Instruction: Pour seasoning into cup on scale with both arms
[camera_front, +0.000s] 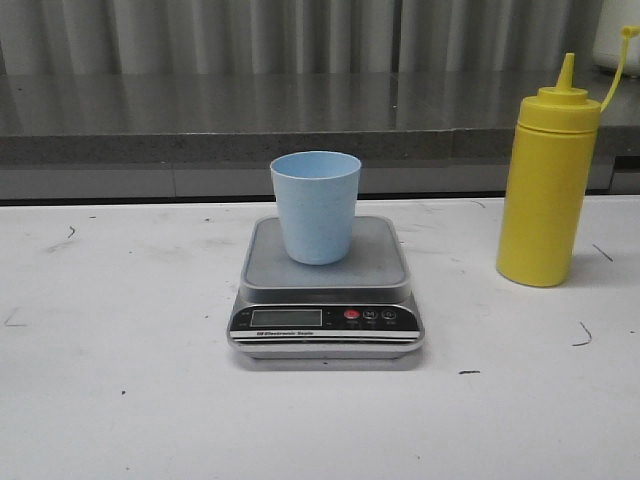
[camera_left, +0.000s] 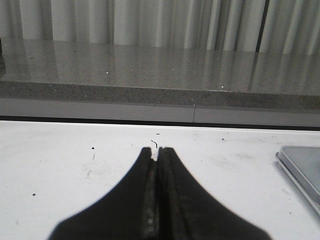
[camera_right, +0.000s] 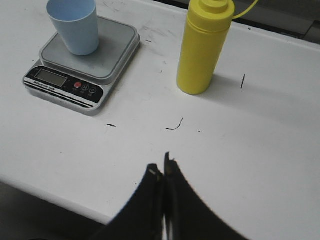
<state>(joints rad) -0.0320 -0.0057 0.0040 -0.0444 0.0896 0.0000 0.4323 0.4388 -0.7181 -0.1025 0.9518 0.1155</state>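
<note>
My left gripper has its fingers pressed together, holding nothing; the scale lies off to its right. The cup stands upright on that scale. My right gripper is likewise closed and empty, with the seasoning upright ahead of its fingertips.

Blue cup upright on scale; yellow seasoning bottle stands right.
</note>
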